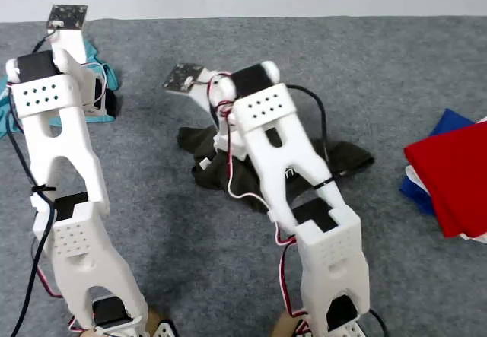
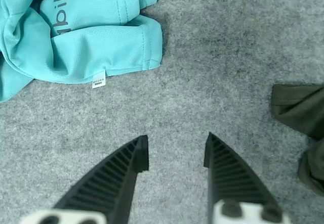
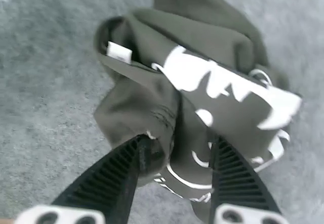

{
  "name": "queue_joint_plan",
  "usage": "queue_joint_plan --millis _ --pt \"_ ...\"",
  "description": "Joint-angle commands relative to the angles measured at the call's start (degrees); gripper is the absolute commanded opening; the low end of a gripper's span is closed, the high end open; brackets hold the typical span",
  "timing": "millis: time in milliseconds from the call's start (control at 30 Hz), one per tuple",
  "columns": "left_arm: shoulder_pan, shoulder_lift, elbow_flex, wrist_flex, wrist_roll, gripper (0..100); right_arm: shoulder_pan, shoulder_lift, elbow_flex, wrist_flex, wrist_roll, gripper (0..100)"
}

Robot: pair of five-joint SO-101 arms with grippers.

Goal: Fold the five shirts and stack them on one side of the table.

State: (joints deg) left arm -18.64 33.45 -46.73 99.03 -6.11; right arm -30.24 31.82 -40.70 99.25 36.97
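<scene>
Jaws wide, left gripper point(image 2: 174, 145) hangs over mat point(image 2: 228, 42) beside the teal shirt point(image 2: 96, 32); right gripper point(image 3: 177, 142), equally spread, hovers above the crumpled olive shirt point(image 3: 202, 42) mid-table; red shirt point(image 1: 453, 177) lies apart.

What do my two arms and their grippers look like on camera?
The left arm and right arm are both white plastic shells with grids of small holes and black servo blocks at the joints. Black cables run along both, and red and white wires loop along the right arm. The left gripper and right gripper have black, ribbed, pointed fingers on white bases.
</scene>
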Motion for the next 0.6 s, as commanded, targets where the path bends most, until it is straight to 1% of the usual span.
queue_joint_plan --millis 0,200,500,567 --pt "0.2 -0.4 -0.2 -0.6 0.6 19 -0.4 1.6 -2.4 0.6 -0.8 19.9" --pt "0.2 -0.4 -0.2 -0.6 0.4 19 -0.3 3.2 -2.6 0.9 -0.8 19.9" --pt "0.2 -0.4 -0.2 -0.6 0.4 19 -0.6 -5.3 -2.4 3.3 -0.8 19.8" --pt "0.2 -0.4 -0.2 -0.7 0.4 19 -0.7 -6.5 -2.4 3.3 -1.8 19.8"
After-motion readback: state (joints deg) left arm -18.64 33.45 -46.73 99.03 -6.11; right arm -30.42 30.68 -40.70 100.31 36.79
